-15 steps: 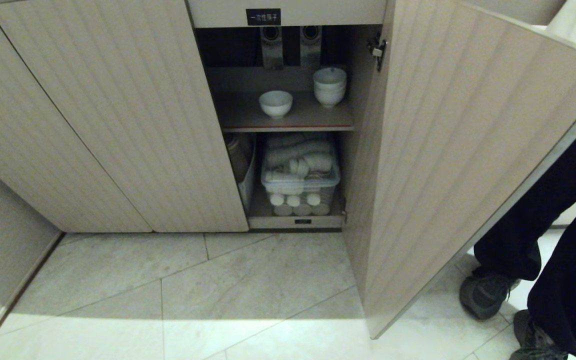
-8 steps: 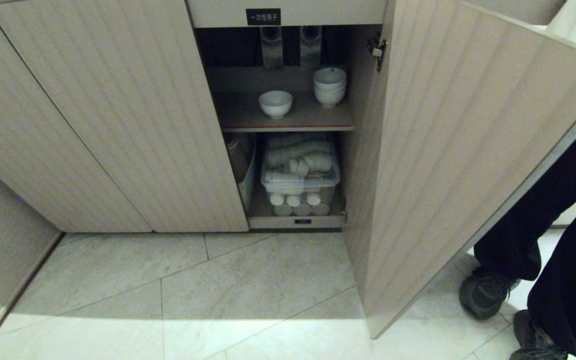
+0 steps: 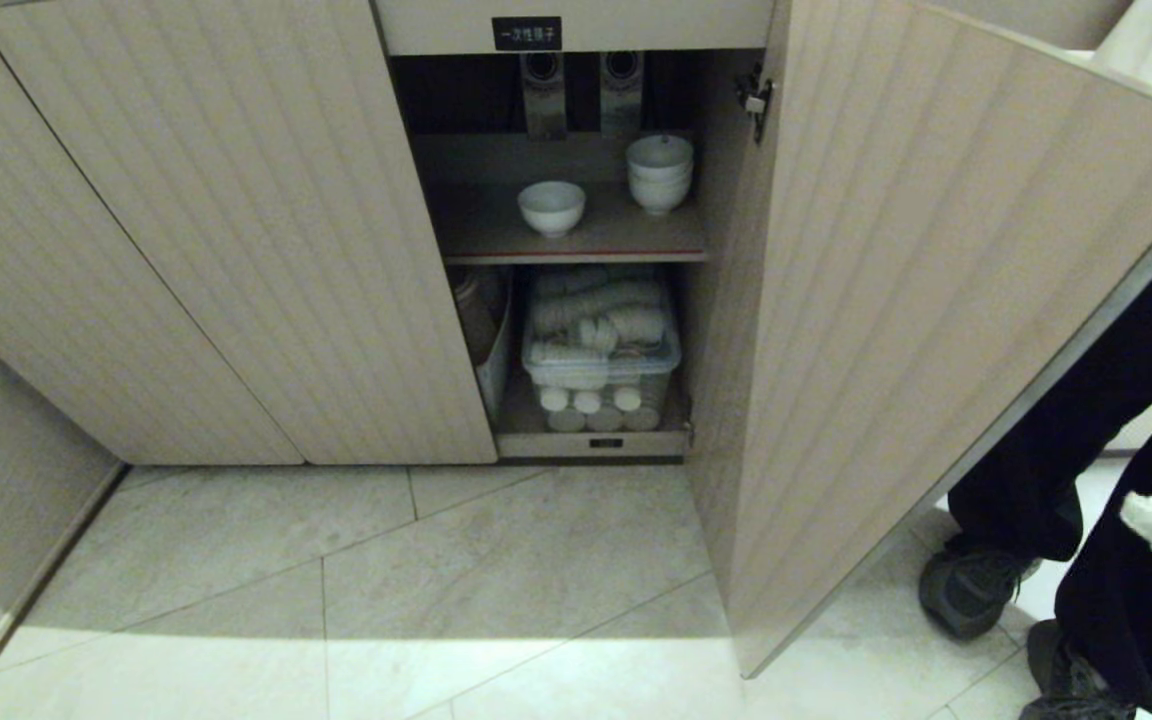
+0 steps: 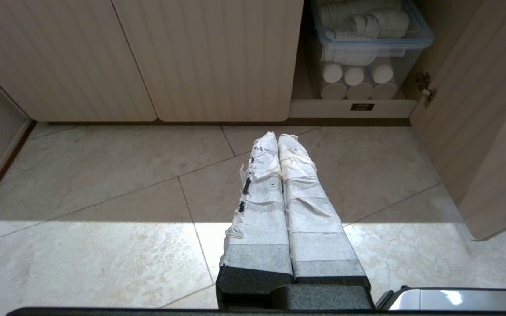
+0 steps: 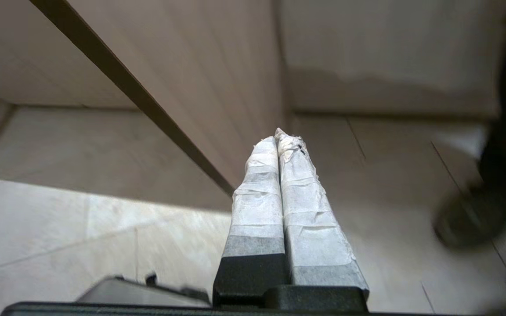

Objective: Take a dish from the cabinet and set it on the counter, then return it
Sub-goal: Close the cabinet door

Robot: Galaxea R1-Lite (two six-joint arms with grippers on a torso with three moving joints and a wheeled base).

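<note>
The cabinet (image 3: 236, 230) has its right door (image 3: 916, 300) swung open. On the brown shelf (image 3: 481, 238) inside sits the dish (image 3: 551, 207), a small white bowl standing alone, upright. To its right is a stack of like white bowls (image 3: 659, 172). My right gripper (image 3: 1136, 512) shows at the right edge of the head view, outside the open door and far from the dish; its taped fingers (image 5: 257, 175) are shut on nothing. My left gripper (image 4: 278, 137) is parked low over the floor tiles, shut and empty. The counter is out of view.
A clear plastic bin (image 3: 601, 350) of white cups fills the lower compartment, also seen as the bin (image 4: 369, 41). A person's dark legs and shoes (image 3: 976, 590) stand just right of the open door. Pale floor tiles (image 3: 496, 580) spread before the cabinet.
My right gripper has risen into the head view at the right edge, in front of the person's legs. The dish, the door and the left arm have not moved.
</note>
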